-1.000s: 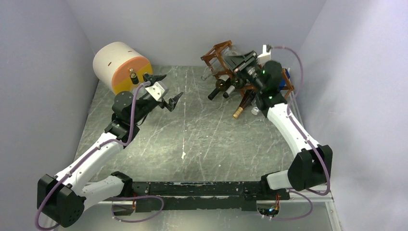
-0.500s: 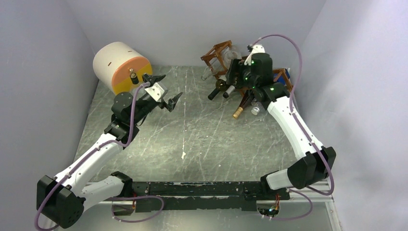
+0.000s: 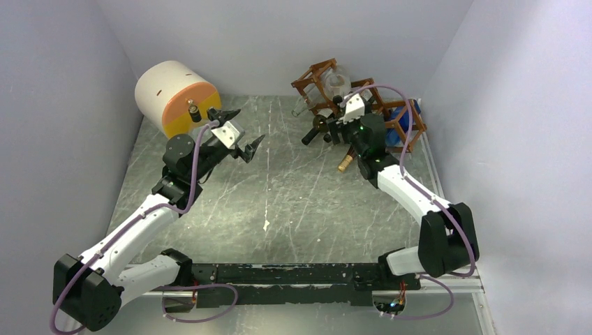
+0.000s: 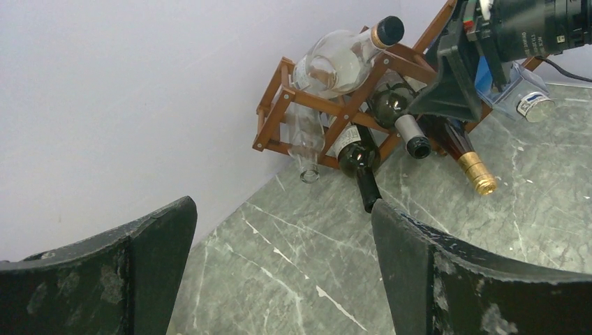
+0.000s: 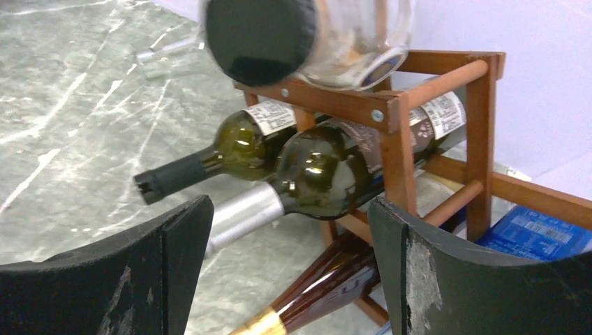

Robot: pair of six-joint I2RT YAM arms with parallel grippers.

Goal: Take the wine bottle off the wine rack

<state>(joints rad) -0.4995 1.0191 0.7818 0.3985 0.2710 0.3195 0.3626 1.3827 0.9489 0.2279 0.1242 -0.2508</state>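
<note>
The reddish-brown wine rack (image 3: 312,79) stands at the back right of the table. Two dark green wine bottles lie in it, one with a black neck (image 5: 237,143) and one with a silver neck (image 5: 328,171). Below them a brown bottle with gold foil (image 5: 335,289) points out over the table. A clear bottle (image 5: 356,35) rests on top. My right gripper (image 5: 290,206) is open just in front of the rack, with the silver neck and the brown bottle between its fingers, touching neither. My left gripper (image 3: 248,125) is open and empty at mid-left, facing the rack (image 4: 276,105).
A white-and-orange cylinder (image 3: 174,94) lies at the back left, just behind my left gripper. A blue container (image 3: 405,115) sits behind the rack on the right. A small clear bottle (image 4: 304,143) hangs out of the rack's left side. Walls close in on three sides.
My right arm has come off the top of the rack and dropped down to its front, and its jaws now stand apart. The left arm has not moved.
</note>
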